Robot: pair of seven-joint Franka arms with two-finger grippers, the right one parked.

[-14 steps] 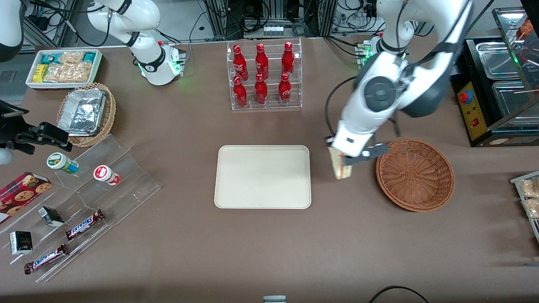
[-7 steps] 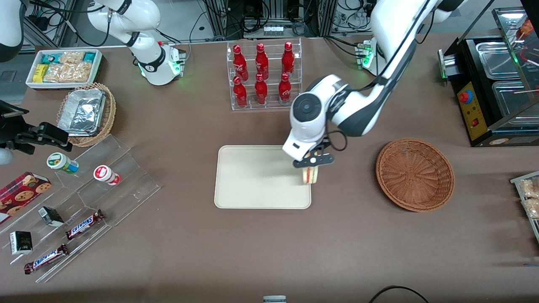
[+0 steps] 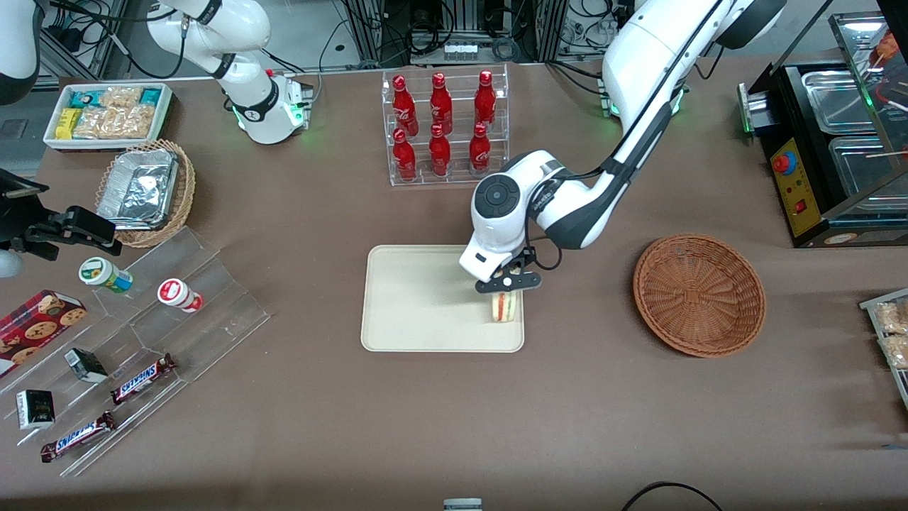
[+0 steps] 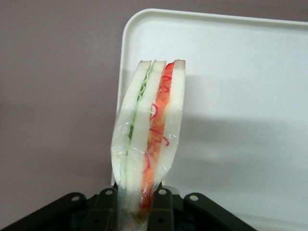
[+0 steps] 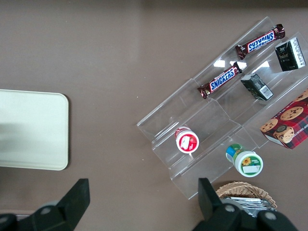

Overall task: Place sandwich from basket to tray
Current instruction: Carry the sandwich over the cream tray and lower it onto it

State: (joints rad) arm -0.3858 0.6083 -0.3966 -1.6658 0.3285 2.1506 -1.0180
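A brown surface (image 3: 638,426) fills the front view, with cables and racks along the upper edge of the frame; the cream tray (image 3: 418,305) lies at its centre and the reddish wicker basket (image 3: 699,294), now holding nothing, sits right of centre. Over the last second the gripper (image 3: 505,284) has carried the sandwich (image 3: 504,306) from just beside the basket rim across the bare gap and onto the tray's right-hand end, near the edge closest to the basket; the fingers (image 4: 161,211) are clamped on the top edge of the wedge, which stands upright in its clear wrap with red and green layers showing. Whether it already rests on the tray or hangs just above cannot be told; the carry looks nearly done, with lowering and release remaining. A rack of red bottles (image 3: 443,128) stands at upper centre; acrylic steps (image 3: 163,319) with snack bars occupy the lower left.
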